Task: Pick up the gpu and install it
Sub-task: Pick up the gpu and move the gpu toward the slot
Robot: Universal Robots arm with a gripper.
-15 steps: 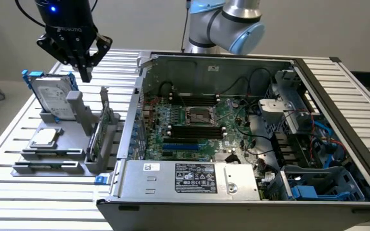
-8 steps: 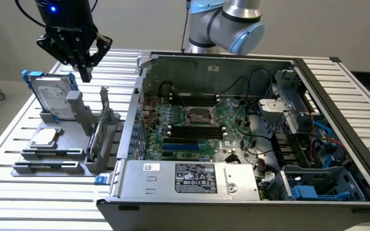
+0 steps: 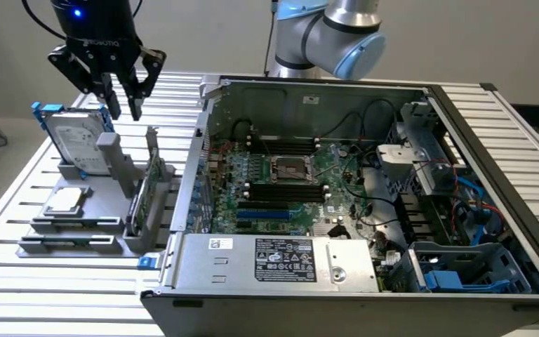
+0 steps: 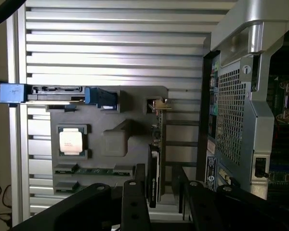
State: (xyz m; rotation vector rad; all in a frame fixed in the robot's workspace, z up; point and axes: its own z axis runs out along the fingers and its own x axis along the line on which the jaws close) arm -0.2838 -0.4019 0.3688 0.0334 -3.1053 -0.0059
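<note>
Fingers (image 4: 135, 207) of the hand (image 3: 120, 109) stand partly open and empty over the gpu (image 3: 143, 200) at the exterior view's upper left. It sits in its gray holder (image 3: 73, 225), neither lifted nor installed.

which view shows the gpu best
The wrist view: it looks down on the gpu standing on edge in the grey holder, with its black cover and silver bracket plain to see. The exterior view shows the gpu as a thin sliver, partly hidden by the holder, beside the case.
</note>
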